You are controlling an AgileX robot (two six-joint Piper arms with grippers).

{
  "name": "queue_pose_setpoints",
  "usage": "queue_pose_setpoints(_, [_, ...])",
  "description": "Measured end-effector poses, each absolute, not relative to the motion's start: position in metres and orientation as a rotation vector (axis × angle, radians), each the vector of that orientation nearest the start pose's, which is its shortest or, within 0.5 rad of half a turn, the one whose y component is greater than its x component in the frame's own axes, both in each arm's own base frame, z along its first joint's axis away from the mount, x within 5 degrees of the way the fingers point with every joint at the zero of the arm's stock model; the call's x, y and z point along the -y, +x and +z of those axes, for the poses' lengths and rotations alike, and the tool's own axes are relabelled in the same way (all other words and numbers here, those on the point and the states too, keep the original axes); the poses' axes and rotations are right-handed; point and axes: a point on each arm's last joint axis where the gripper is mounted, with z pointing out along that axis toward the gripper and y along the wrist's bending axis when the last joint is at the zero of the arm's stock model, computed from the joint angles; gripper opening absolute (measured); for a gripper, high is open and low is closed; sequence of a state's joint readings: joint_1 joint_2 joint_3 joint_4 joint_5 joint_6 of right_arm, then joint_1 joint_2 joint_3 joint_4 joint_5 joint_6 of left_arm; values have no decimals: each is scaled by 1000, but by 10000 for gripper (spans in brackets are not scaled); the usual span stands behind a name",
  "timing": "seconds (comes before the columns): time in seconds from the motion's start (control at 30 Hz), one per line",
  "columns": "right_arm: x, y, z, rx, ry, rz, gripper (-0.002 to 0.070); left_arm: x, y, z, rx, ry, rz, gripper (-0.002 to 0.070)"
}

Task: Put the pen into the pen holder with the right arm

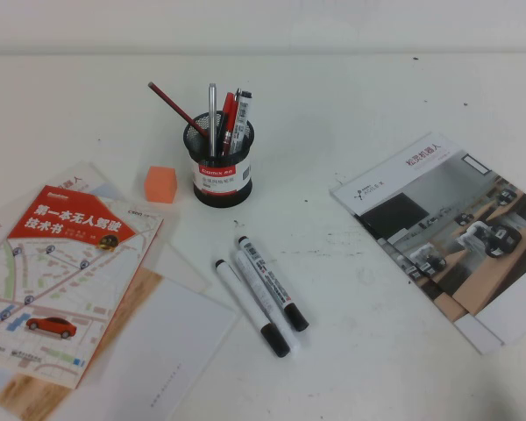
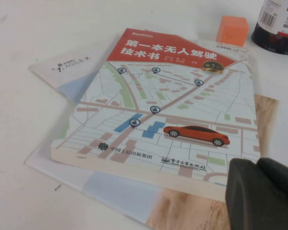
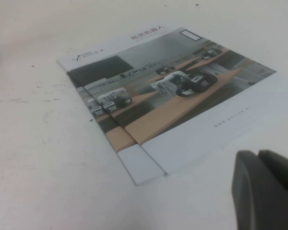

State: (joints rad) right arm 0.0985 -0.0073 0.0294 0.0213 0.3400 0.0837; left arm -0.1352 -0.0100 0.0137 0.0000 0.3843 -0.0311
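Observation:
The pen [image 1: 273, 281], white with dark print, a black cap and a black end, lies on the table in front of the pen holder [image 1: 217, 163]. The holder is a black mesh cup with a white and red label; it stands upright and holds several pens and a pencil. Its base also shows in the left wrist view [image 2: 277, 25]. My right gripper [image 3: 257, 154] is shut and empty, low over the table beside a brochure, far from the pen. My left gripper [image 2: 256, 163] is shut and empty above a map-cover book. Neither arm shows in the high view.
A plain white marker with black ends [image 1: 251, 308] and an all-white marker [image 1: 268, 303] lie against the pen. An orange cube [image 1: 159, 184] sits left of the holder. A red map-cover book [image 1: 66, 276] on papers lies left; brochures [image 1: 451, 228] lie right.

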Motion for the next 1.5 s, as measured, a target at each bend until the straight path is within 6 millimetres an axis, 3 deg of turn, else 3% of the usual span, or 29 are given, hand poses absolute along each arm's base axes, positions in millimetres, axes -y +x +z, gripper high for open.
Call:
queue_pose_setpoints(0.57, [-6, 53, 173, -1848, 0, 148, -20, 7, 52, 175, -1871, 97, -115, -1])
queue_pose_setpoints(0.97, [-9, 53, 173, -1849, 70, 254, -20, 7, 52, 175, -1871, 97, -115, -1])
queue_pose_setpoints(1.07, [-14, 53, 176, -1813, 187, 422, -20, 7, 52, 175, -1871, 97, -115, -1])
queue_pose_setpoints(1.27, [-19, 54, 192, -1610, 596, 916, -20, 7, 52, 175, -1871, 97, -115, -1])
queue_pose_setpoints(1.5, [-18, 55, 195, -1543, 685, 1008, -20, 7, 52, 175, -1871, 97, -115, -1])
